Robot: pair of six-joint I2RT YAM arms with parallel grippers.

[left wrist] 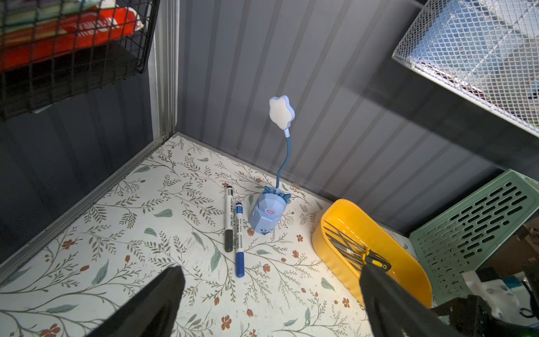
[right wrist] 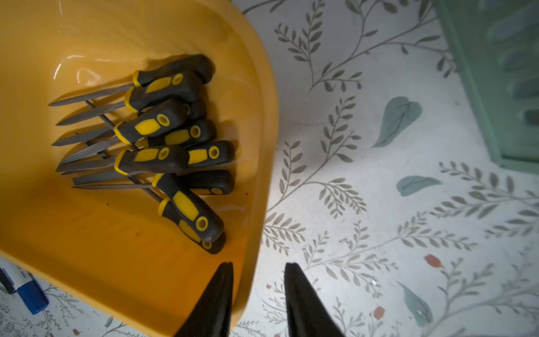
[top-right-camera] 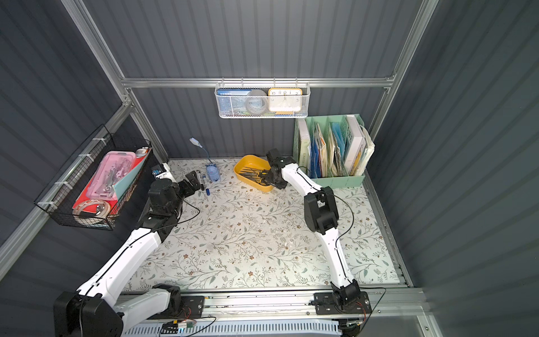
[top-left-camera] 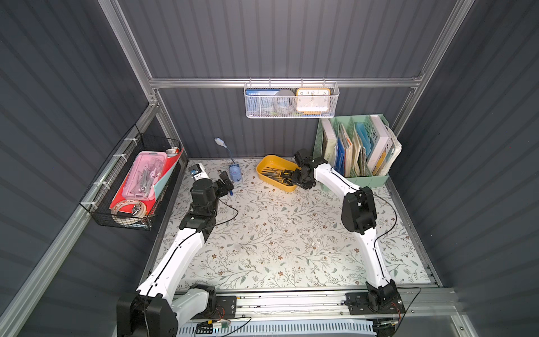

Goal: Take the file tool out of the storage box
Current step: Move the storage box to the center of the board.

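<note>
Currently straddling the end rim of the storage box (right wrist: 87, 262) at the worktop's (left wrist: 131, 248) back edge: right tool (right wrist: 259, 264), narrowly parted, empty. File tools (right wrist: 163, 154) heaped inside. Left tool (left wrist: 269, 268) spread wide, empty, over open worktop.

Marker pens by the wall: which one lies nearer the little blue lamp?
The blue-capped marker, lying right beside the lamp; the black-capped marker lies on its other side, farther from the lamp.

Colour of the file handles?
File handles: dark grey with yellow inserts, clearest in right wrist view.
</note>
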